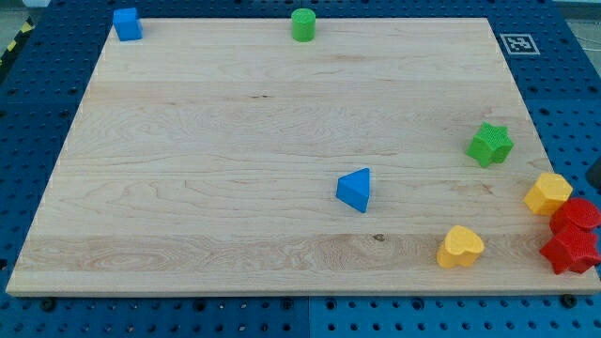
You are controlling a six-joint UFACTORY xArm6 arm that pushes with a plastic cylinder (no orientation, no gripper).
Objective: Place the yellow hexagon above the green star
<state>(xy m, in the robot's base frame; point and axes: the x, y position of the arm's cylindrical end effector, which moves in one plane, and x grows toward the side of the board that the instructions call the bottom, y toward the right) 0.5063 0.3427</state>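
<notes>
The yellow hexagon (547,193) lies at the right edge of the wooden board (235,141). The green star (490,144) lies up and to the left of it, a short gap apart. A dark sliver (596,175) shows at the view's right edge, just right of the hexagon. It may be my rod, but my tip cannot be made out.
A yellow heart (460,246) lies at the bottom right. Two red blocks (575,216) (569,250) sit right below the hexagon, touching it. A blue triangle (355,190) lies mid-board. A blue cube (127,23) and a green cylinder (302,24) sit at the top edge.
</notes>
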